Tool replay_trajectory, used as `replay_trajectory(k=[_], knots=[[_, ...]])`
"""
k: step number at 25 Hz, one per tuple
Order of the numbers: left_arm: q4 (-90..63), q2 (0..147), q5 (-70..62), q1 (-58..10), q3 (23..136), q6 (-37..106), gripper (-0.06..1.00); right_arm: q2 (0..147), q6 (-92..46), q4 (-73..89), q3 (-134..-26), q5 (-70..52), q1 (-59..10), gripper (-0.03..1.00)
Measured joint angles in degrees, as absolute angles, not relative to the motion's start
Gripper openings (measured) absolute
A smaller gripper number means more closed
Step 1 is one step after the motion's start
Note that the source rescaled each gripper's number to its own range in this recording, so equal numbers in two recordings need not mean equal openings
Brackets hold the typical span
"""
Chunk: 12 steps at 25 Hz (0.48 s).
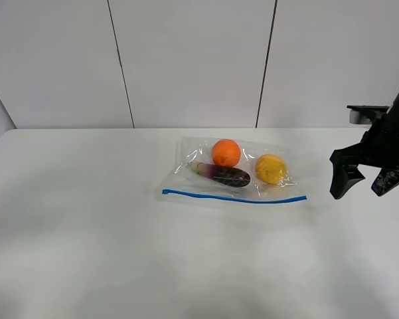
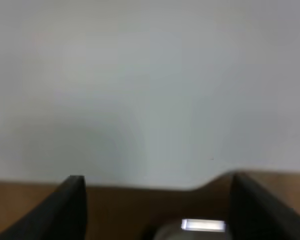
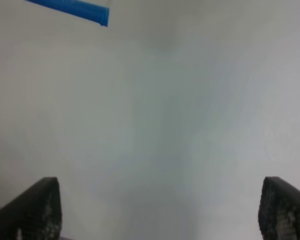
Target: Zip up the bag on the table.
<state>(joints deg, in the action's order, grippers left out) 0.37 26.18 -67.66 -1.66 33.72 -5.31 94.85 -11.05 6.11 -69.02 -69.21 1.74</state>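
The clear, crinkly rectangular plastic zip bag lies flat on the large plain white matte tabletop, a bit right of centre in the high view and toward the far edge. Its blue zip strip runs along the near long edge, w/ a slight wave in it. Can't tell from here whether the strip is pressed closed.

Inside the bag: a round orange fruit at the far side, a dark purple eggplant lying just in front of it and apparently touching it, and a yellow rounded fruit to the right, near the eggplant's end.

The right black end effector hangs above the tabletop, well apart from the bag, off its right end. Its fingers are spread wide; nothing between them. In the right wrist view the two dark fingertips sit at opposite sides of the frame over bare tabletop, and only the blue strip's end shows at the frame edge.

The left end effector doesn't show in the high view. In the left wrist view its two dark fingers are spread, empty, over the tabletop edge, w/ a brown surface below; view is blurry.
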Motion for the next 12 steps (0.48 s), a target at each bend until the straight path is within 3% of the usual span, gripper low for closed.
replay_trajectory(k=[5, 12], knots=[[0.0, 15.7, -67.0, -1.7, 33.3, -5.3, 0.82, 92.7, -9.4, 6.1, -68.8, -69.2, 1.7, 0.9], [-0.7, 6.1, -67.0, -1.7, 33.2, -5.3, 0.82, 78.7, -8.7, 4.8, -62.6, -69.2, 1.7, 0.9]])
